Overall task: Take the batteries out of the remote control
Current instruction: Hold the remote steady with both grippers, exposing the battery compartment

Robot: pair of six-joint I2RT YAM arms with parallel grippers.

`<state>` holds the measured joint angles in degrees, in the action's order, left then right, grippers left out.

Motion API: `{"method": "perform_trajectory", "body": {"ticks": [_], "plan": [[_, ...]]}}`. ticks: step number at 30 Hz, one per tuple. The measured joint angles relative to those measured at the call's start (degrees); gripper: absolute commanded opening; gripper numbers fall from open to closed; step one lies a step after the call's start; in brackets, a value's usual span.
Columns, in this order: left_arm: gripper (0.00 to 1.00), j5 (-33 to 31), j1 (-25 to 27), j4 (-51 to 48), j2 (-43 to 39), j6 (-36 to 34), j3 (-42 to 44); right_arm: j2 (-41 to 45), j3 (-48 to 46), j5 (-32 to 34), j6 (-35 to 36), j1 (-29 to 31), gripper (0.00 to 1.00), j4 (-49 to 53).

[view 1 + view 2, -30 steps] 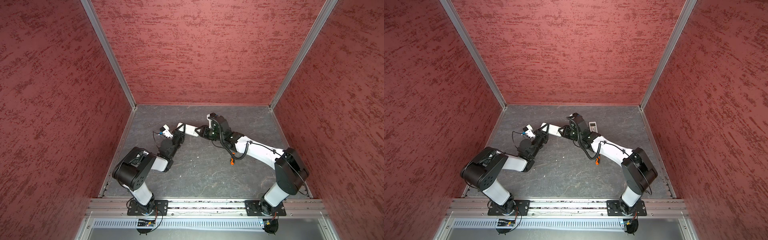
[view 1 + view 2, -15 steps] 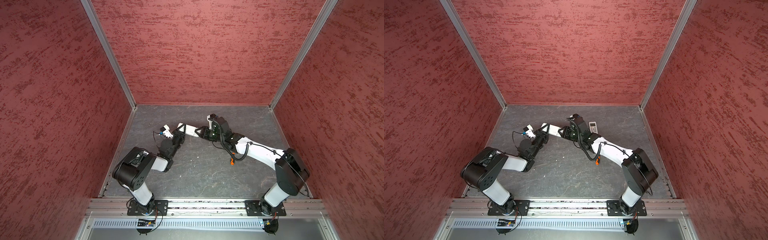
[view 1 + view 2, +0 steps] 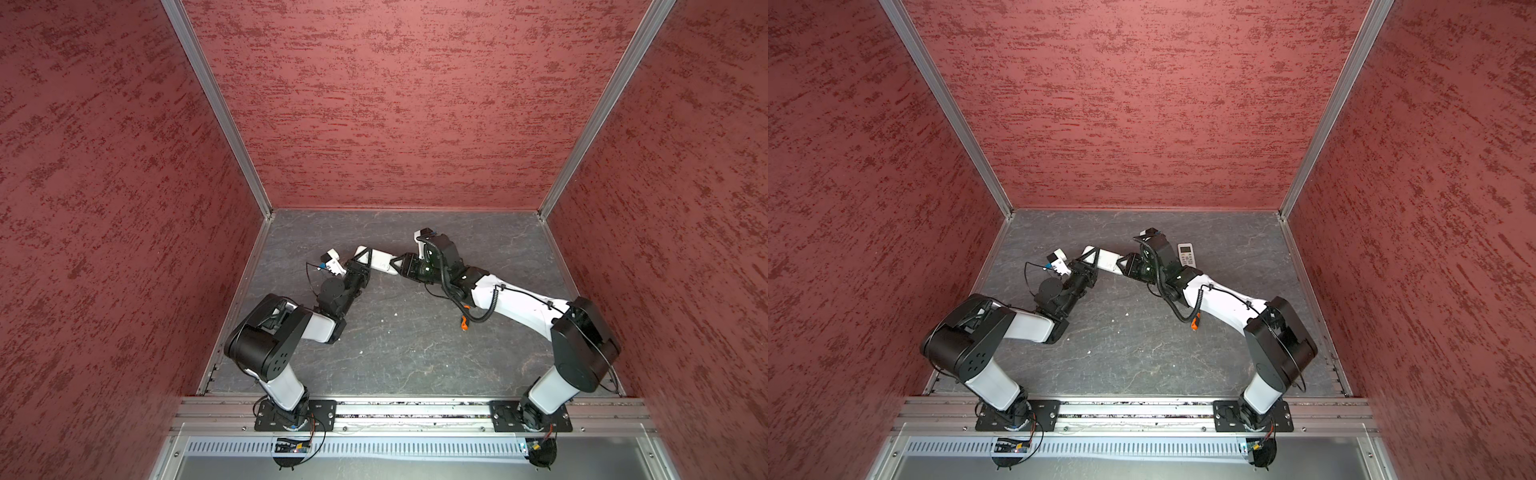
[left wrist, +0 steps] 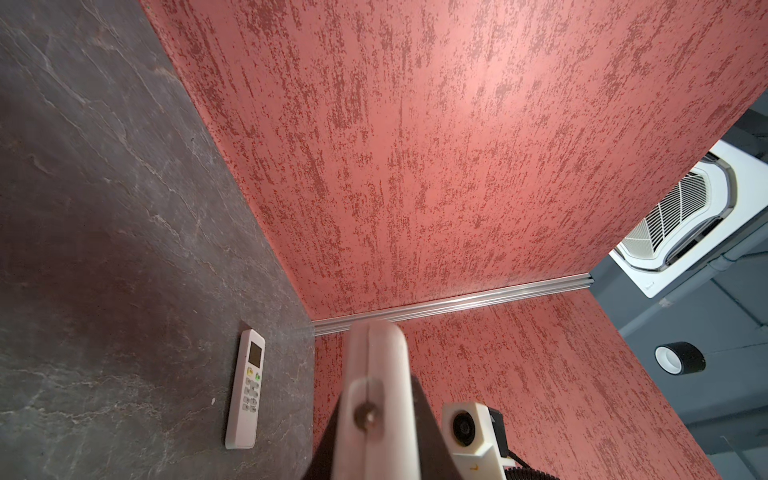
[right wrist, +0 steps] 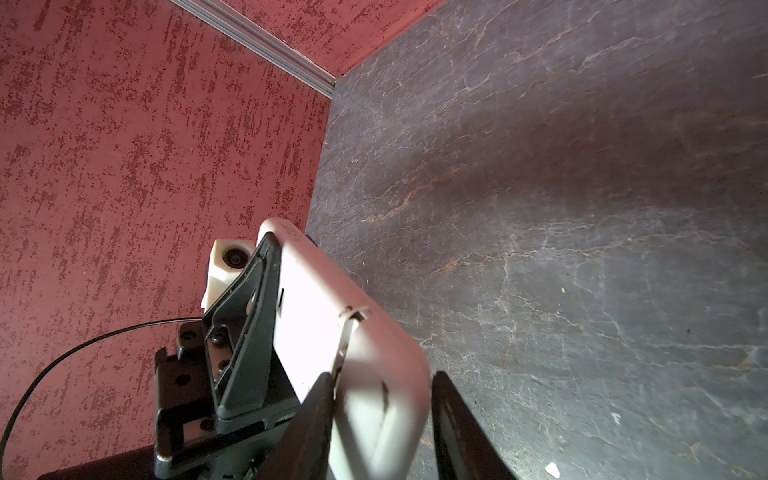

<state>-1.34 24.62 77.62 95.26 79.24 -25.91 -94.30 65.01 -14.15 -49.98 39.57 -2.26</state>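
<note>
A white remote control (image 3: pixel 380 262) (image 3: pixel 1106 258) is held off the grey floor between both arms. My left gripper (image 3: pixel 365 259) (image 4: pixel 376 419) is shut on one end of it, flat sides pinched. My right gripper (image 3: pixel 397 266) (image 5: pixel 382 386) is open around the other end: one finger touches the casing, and a gap shows at the other finger. In the right wrist view the remote's back (image 5: pixel 324 316) shows a cover seam with a notch. The batteries are hidden.
A second white remote (image 3: pixel 1187 254) (image 4: pixel 245 388) lies face up on the floor behind the right wrist, near the back wall. An orange-handled tool (image 3: pixel 464 322) (image 3: pixel 1195 322) lies partly under the right forearm. Red walls enclose three sides.
The right gripper's jaws have parted a little around the remote's end. Both arms and the held remote stay nearly where they were.
</note>
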Motion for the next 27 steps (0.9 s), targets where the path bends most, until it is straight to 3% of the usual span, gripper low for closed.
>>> {"method": "perform_trajectory", "body": {"ticks": [5, 27], "plan": [[0.00, 0.3, -0.3, 0.0, 0.0, 0.0, 0.0, 0.0, -0.2, 0.0, -0.2, 0.0, 0.43, -0.1], [0.00, 0.9, -1.4, 0.1, 0.7, -0.1, 0.0, 0.6, -1.3, -0.6, -2.2, -0.1, 0.16, -1.7]]}}
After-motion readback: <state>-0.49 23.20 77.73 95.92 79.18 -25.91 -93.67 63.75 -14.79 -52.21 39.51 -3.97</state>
